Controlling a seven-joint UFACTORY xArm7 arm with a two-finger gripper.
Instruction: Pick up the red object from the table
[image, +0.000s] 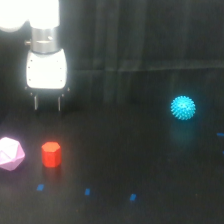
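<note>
Red object (51, 154) sits on the bench (140, 165), below the fingers (47, 102). Fingers hang spread, gripping nothing. Pink polyhedron (10, 153) lies nearby.

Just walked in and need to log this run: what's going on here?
A white robot arm's tool hangs open above the black table, holding nothing. The small red-orange faceted block sits untouched below it, slightly toward the exterior view's right. A pink faceted polyhedron lies beside the block, and a spiky cyan ball rests far off.

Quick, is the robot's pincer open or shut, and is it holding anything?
Pincer: open, holding nothing, up above the red block.
</note>
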